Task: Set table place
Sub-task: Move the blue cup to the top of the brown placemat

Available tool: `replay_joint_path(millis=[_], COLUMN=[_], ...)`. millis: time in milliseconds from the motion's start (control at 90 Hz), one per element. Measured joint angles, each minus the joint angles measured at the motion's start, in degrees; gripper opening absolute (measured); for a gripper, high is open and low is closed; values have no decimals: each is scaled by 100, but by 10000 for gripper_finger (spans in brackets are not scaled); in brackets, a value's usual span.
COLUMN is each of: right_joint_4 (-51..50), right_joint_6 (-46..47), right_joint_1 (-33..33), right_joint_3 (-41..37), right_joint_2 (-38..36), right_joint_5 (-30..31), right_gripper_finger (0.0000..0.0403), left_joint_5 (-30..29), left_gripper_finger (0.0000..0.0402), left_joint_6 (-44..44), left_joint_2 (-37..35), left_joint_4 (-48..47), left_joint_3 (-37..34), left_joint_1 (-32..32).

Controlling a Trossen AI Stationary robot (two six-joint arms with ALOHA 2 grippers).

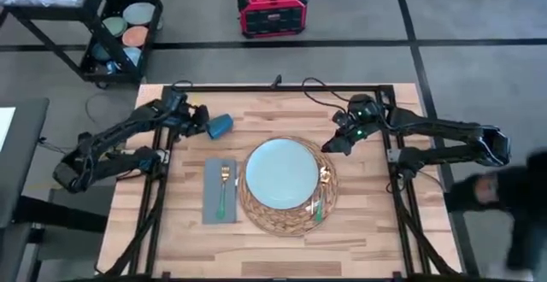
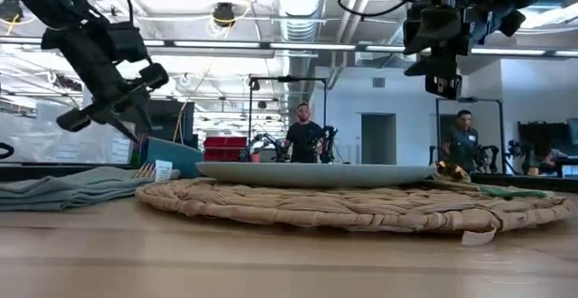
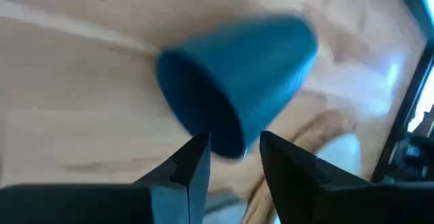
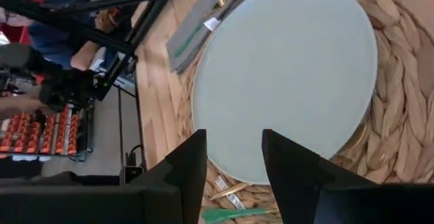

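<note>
The place is laid out at the middle of the table (image 1: 184, 231), towards its near edge. A round mat (image 1: 287, 210) of coiled, plaited straw carries a smooth, pale blue plate (image 1: 282, 173), centred so that a woven border shows all round. On the mat's right border a green-handled piece of cutlery (image 1: 320, 207) lies beside the plate; whether it is a knife or a spoon cannot be told. Just left of the mat a grey, soft-looking napkin (image 1: 220, 190) is spread flat, and a fork (image 1: 224, 188) with a gold head and green handle lies along it, as a fork is set left of a plate.

The cup (image 1: 220, 127), a small dark blue tapered vessel with a matt surface, is seen near the far-left part of the table, beyond the napkin. It is tipped on its side, mouth towards the left gripper (image 1: 200, 120), whose jaws are open near the rim. It lies on the table, not yet picked up for setting down beyond the napkin or plate; its standing upright is not yet done.

The right gripper (image 1: 330, 148) hangs above the mat's far-right border, its jaws apart and holding nothing.
</note>
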Motion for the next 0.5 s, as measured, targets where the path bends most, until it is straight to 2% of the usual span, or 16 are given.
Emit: replay_joint_path(millis=[156, 422, 500], right_joint_4=[13, 32, 30], right_joint_6=[31, 142, 151], right_joint_1=[75, 180, 194], right_joint_3=[0, 0, 0], right_joint_2=[-4, -4, -4], right_joint_5=[-2, 0, 0], right_gripper_finger=[130, 130, 130], left_joint_5=[-175, -339, -459], left_gripper_finger=[114, 114, 114], left_joint_6=[-475, -582, -376], left_joint_2=[112, 527, 656], left_joint_4=[824, 948, 1084], left_joint_3=[2, 2, 2], left_joint_1=[-92, -402, -430])
